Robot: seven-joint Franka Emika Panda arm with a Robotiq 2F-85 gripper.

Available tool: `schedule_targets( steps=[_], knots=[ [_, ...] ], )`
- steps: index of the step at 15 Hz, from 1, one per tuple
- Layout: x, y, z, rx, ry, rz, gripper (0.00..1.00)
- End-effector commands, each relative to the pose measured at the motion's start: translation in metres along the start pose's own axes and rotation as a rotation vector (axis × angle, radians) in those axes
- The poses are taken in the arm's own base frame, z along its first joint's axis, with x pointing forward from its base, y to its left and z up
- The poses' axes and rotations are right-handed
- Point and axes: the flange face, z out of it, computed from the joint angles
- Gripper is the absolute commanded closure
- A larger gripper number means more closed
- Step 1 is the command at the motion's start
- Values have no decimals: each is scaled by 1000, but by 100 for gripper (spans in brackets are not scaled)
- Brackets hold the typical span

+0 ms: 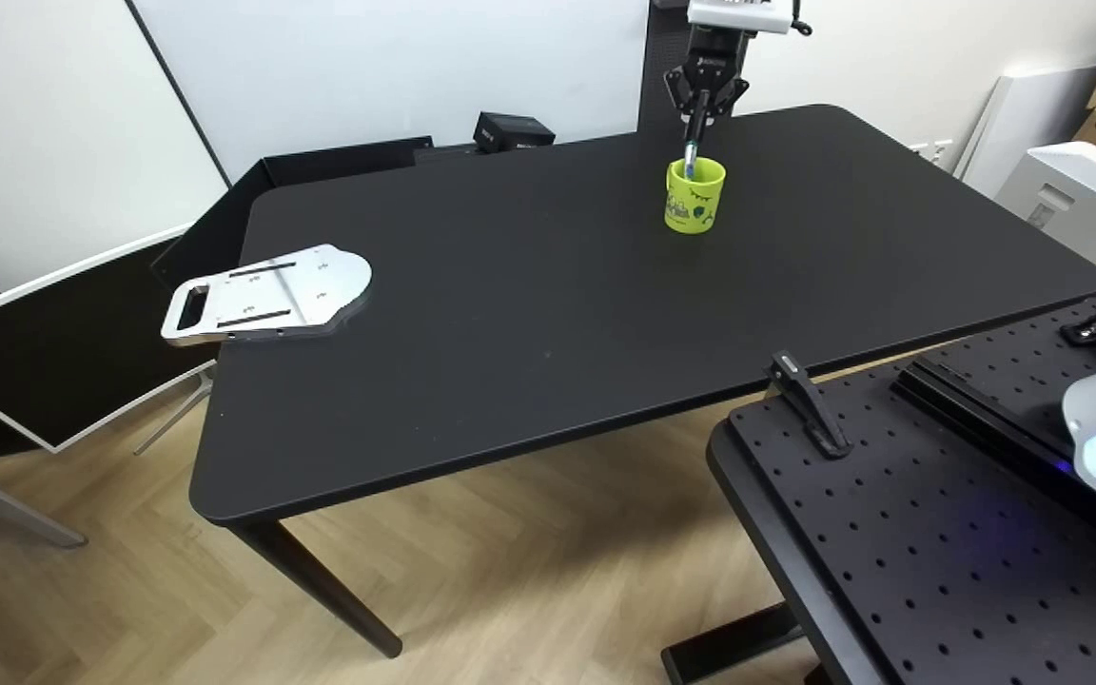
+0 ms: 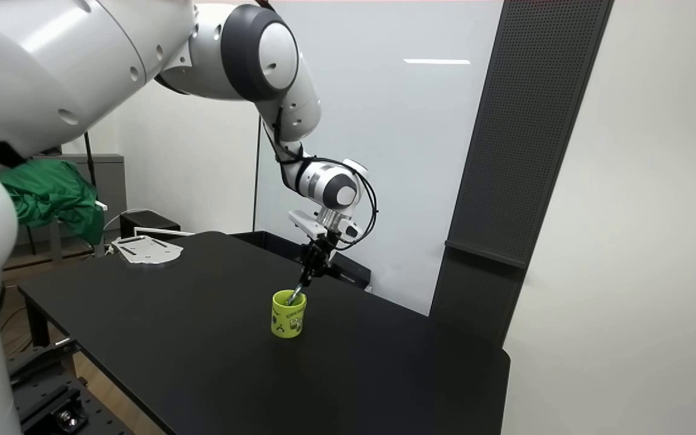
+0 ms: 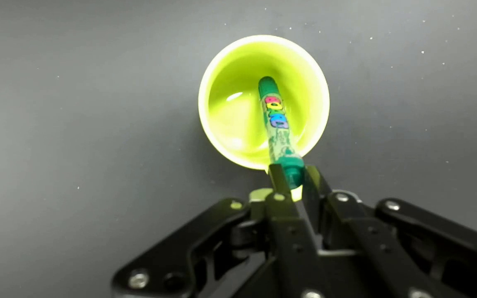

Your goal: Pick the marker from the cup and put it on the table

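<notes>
My black hand point(image 3: 295, 176) pinches a slim green marker point(image 3: 278, 128), apparently lettered "BOARD", slanting into a round lime-green cup point(image 1: 692, 211), its print illegible, on the matte black counter point(image 1: 491, 295).

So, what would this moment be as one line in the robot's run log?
end effector: closed on marker | marker: slanted, lower end inside cup | cup: upright on table | placing marker: not yet done
</notes>
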Motion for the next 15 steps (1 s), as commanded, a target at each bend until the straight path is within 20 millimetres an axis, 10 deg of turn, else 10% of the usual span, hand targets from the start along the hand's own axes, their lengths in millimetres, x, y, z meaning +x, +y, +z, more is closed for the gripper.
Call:
schedule_targets(
  steps=[1, 15],
  knots=[
    [4, -13, -30, 10, 19, 37, 96],
    [0, -32, -124, 25, 123, 46, 96]
  ],
)
